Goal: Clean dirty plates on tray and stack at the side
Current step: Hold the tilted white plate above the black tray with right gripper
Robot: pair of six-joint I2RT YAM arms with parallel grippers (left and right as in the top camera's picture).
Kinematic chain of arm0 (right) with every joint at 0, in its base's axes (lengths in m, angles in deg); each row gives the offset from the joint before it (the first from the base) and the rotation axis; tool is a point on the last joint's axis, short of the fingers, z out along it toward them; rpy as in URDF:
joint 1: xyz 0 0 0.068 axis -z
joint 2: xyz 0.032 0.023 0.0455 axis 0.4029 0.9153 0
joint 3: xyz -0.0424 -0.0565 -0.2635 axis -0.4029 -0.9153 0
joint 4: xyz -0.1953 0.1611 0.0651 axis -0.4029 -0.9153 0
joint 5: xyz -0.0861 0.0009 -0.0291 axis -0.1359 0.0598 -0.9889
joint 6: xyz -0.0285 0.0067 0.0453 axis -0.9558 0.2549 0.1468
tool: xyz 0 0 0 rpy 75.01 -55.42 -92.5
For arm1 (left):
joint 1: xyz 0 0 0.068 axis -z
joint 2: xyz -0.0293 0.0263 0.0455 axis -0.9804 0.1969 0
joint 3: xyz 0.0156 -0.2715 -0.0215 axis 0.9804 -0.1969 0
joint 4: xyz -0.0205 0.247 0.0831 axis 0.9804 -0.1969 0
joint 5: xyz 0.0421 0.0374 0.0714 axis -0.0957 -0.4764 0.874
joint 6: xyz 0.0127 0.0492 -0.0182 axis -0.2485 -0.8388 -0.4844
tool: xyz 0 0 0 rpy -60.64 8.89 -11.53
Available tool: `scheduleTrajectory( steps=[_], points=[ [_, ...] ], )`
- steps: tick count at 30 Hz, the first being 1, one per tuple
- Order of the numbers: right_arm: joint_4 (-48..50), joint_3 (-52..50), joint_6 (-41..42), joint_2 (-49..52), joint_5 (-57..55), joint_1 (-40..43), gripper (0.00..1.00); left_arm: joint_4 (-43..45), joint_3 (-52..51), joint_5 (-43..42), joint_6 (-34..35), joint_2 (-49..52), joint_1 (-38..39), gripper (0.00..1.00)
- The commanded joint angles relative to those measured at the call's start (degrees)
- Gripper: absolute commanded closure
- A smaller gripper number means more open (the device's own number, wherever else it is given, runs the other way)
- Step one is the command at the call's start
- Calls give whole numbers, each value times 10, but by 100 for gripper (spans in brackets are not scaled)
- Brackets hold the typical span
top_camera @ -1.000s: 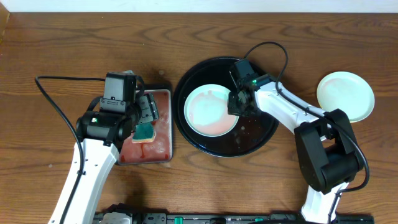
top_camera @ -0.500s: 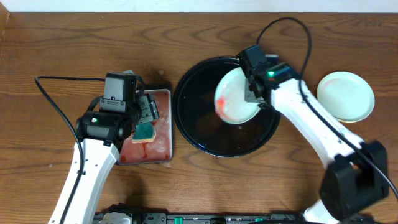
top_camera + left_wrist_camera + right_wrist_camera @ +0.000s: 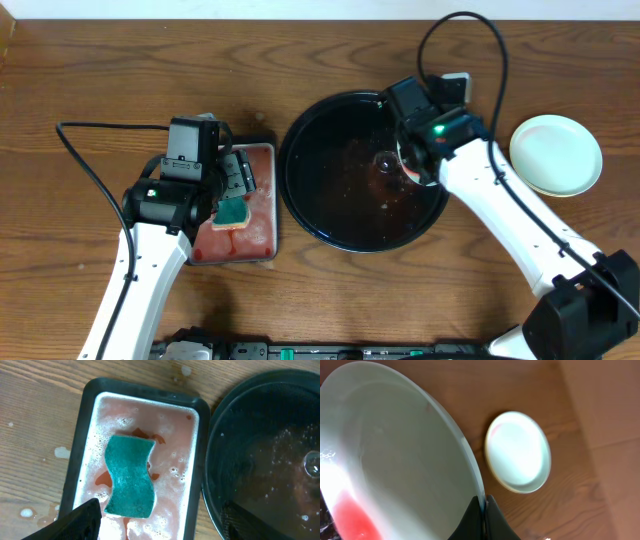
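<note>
My right gripper (image 3: 484,505) is shut on the rim of a pale mint-white plate (image 3: 395,455). The plate is tipped steeply and has a red sauce smear (image 3: 355,516) at its low side. From overhead this plate (image 3: 409,166) shows almost edge-on above the right part of the glossy black tray (image 3: 300,200), under my right gripper (image 3: 404,152). The tray holds wet streaks and no other plate. A second mint-white plate (image 3: 556,154) lies on the table to the right, also in the right wrist view (image 3: 518,452). My left gripper (image 3: 162,530) hangs open over a small soapy tray.
A green sponge (image 3: 129,477) lies in pinkish foamy water in the small rectangular black-rimmed tray (image 3: 85,435), left of the black tray (image 3: 260,460). In the overhead view the sponge (image 3: 233,212) shows beside my left gripper (image 3: 232,190). Cables loop over the table behind both arms.
My right gripper has lifted the plate off the black tray, tipped it onto its edge and carried it to the right. The left arm has not moved.
</note>
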Motion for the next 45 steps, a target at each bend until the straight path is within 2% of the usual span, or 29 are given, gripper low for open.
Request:
scheduleTrajectory(
  steps=[1, 14, 25, 45],
  points=[
    [5, 10, -16, -11, -107, -30, 99, -2, -2, 1, -5, -2, -1, 23],
    [17, 10, -40, -11, -274, -106, 99, -1, -2, 1, -16, -2, -1, 23],
    [59, 9, -114, 11, -336, -152, 99, 3, -2, 1, -16, -2, -1, 23],
    [62, 9, -127, 41, -363, -164, 99, 3, -2, 1, -16, -2, -1, 23]
  ],
)
